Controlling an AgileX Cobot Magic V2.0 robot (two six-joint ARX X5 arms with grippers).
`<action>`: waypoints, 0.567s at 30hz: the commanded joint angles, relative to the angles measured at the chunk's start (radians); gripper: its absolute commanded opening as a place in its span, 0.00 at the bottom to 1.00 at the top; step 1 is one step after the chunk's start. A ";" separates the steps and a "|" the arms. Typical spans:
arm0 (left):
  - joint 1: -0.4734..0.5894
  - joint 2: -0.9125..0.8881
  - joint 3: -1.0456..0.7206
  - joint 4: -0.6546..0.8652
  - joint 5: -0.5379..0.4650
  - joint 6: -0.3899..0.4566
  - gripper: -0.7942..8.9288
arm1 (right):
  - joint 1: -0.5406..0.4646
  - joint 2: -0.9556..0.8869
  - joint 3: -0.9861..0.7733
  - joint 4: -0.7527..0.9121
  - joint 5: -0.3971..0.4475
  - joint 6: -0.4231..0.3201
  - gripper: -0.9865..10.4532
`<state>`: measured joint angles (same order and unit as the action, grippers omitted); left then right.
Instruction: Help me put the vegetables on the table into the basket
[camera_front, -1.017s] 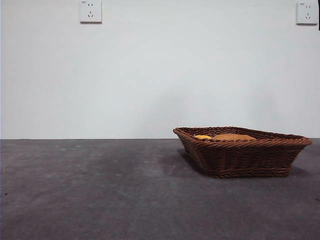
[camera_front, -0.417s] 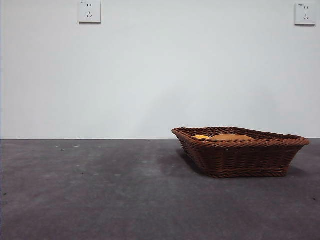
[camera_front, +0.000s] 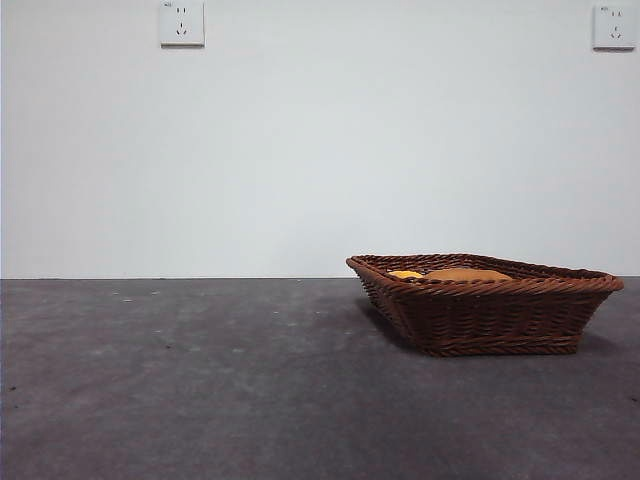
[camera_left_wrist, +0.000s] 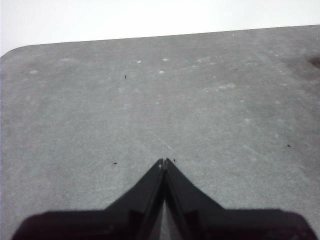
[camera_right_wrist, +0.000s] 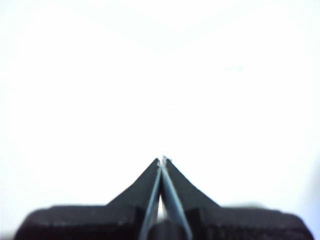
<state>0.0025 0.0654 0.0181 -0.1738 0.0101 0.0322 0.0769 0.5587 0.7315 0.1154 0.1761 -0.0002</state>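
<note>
Front view shows the basket (camera_front: 485, 305) at right on the table (camera_front: 200, 380), holding a firm, smooth potato (camera_front: 466, 273) and yellow piece (camera_front: 405, 274), best gripped across their middle; left gripper (camera_left_wrist: 164, 161) and right gripper (camera_right_wrist: 162, 159) are closed, empty.

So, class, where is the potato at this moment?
In the front view, the potato lies inside the basket at the right of the table, beside a small yellow piece.
</note>
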 joint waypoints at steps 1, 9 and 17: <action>-0.002 0.001 -0.011 0.008 -0.003 -0.006 0.08 | 0.000 -0.117 -0.198 0.167 0.007 -0.003 0.09; -0.002 0.002 -0.011 0.008 -0.003 -0.006 0.08 | 0.000 -0.427 -0.563 0.217 0.014 0.000 0.09; -0.002 0.002 -0.011 0.008 -0.003 -0.006 0.08 | 0.000 -0.551 -0.718 0.126 0.015 0.007 0.09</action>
<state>0.0025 0.0662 0.0181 -0.1726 0.0101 0.0326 0.0772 0.0101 0.0265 0.2398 0.1867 0.0021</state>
